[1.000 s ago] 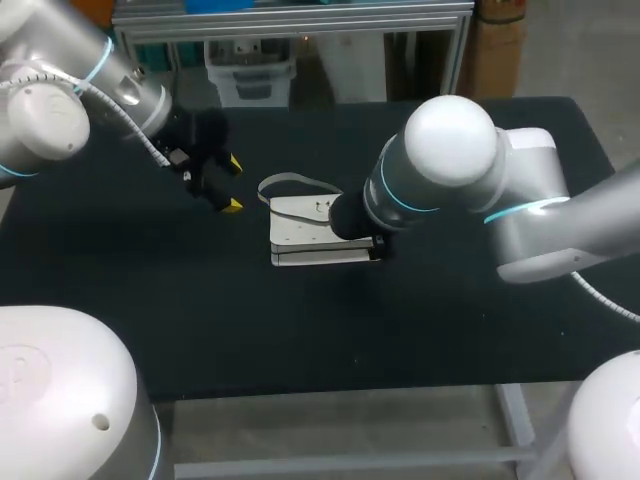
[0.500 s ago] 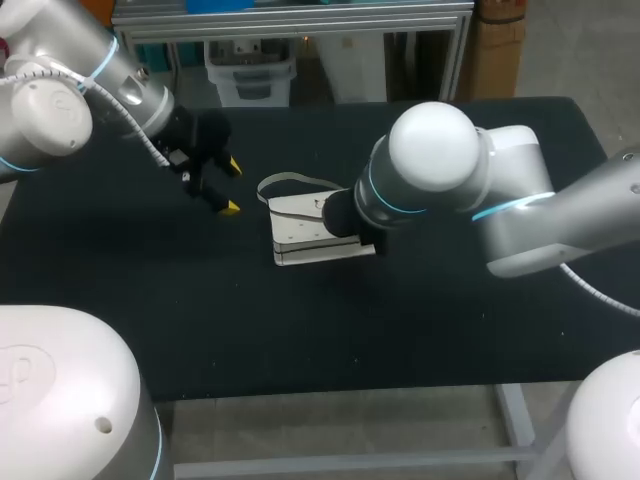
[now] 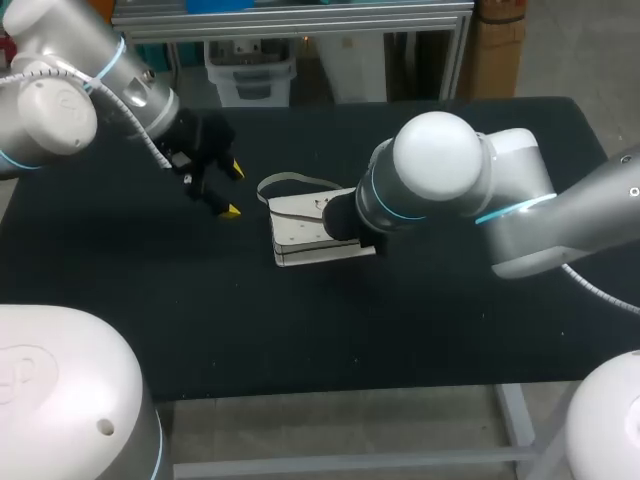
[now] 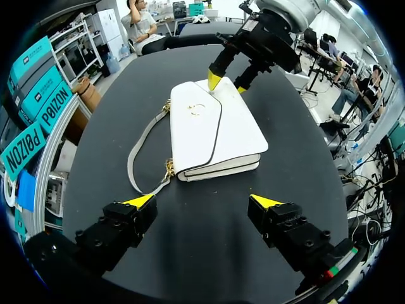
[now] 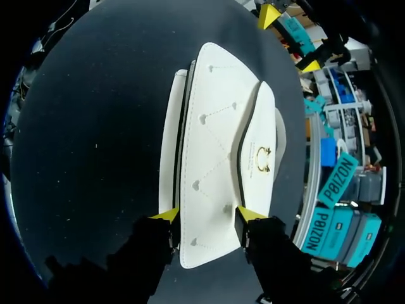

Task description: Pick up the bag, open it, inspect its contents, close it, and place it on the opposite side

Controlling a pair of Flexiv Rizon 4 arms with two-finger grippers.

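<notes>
Roughly left-to-right, the bag (image 3: 300, 236) lengthwise.

Shows a white stitched leather handbag (image 5: 212, 158) lying flat on the black tabletop (image 5: 95, 126), flap down, with a small gold clasp (image 5: 262, 158) on the flap. Straddles the near end with the right gripper (image 5: 209, 216) — one yellow tip at the bag's base, the other on its upper face by the flap's edge. Beyond the far end, clear of the bag — the left gripper (image 5: 290, 39), tips apart.
</notes>
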